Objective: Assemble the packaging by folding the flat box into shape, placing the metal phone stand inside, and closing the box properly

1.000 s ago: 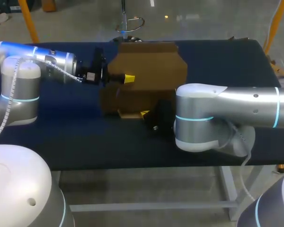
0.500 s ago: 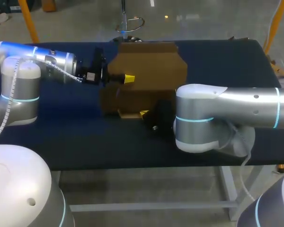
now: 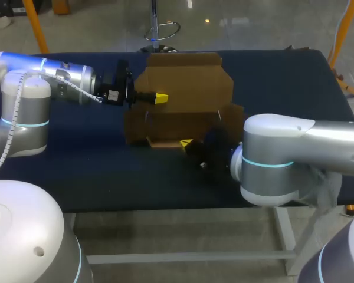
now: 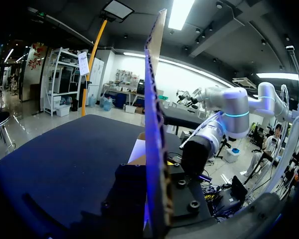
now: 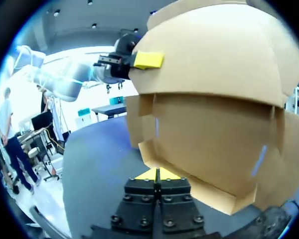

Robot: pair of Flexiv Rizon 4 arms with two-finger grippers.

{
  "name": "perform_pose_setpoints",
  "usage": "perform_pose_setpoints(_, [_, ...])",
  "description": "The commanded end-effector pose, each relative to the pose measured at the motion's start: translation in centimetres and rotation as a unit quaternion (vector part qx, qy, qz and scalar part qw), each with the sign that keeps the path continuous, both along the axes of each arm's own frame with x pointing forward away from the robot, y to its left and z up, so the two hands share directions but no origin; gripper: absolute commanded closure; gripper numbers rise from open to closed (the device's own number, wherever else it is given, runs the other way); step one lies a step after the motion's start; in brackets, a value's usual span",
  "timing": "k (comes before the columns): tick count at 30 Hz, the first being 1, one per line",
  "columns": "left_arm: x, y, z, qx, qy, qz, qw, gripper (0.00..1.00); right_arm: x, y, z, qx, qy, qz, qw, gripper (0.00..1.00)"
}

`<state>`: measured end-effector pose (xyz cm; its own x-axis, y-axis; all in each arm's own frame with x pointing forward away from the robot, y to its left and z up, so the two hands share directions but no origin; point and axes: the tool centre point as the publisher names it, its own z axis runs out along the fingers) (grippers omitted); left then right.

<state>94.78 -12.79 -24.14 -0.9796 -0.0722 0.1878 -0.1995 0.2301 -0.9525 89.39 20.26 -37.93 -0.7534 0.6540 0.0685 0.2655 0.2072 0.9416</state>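
Observation:
The brown cardboard box (image 3: 189, 82) stands half-folded in the middle of the table, its upper panel leaning back. My left gripper (image 3: 159, 98) comes in from the left and is shut on the box's upper panel, one yellow tip showing on the front face. In the left wrist view that panel (image 4: 154, 99) runs edge-on between the fingers. My right gripper (image 3: 186, 143) is shut with nothing in it, tips together just in front of the box's lower flap (image 5: 199, 191). The right wrist view shows the box (image 5: 214, 99) ahead and the left gripper's fingertip (image 5: 148, 59). No phone stand is visible.
The table (image 3: 76, 171) is covered in dark blue cloth. My right arm's big elbow (image 3: 271, 159) lies over the front right part of the table. Bare cloth stretches to the left of the box and in front of it.
My right arm has drawn back toward the right, its elbow shifting right and its gripper edging slightly away from the box's front. The left arm and box have stayed put.

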Motion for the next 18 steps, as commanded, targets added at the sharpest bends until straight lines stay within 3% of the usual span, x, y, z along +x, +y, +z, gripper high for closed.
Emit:
perform_pose_setpoints(1, [0.1, 0.0, -0.4, 0.001, 0.001, -0.001, 1.000, 1.00, -2.7, -3.8, 1.4, 0.013, 0.002, 0.031, 0.999, 1.00])
perform_pose_setpoints(11, [0.1, 0.0, -0.4, 0.001, 0.001, -0.001, 1.000, 1.00, -6.1, -8.3, 2.9, 0.000, -0.004, 0.073, 0.997, 1.00])
perform_pose_setpoints(18, [0.1, 0.0, -0.4, 0.001, 0.001, -0.001, 1.000, 1.00, -7.2, -11.5, 3.4, -0.015, -0.012, 0.099, 0.995, 1.00])
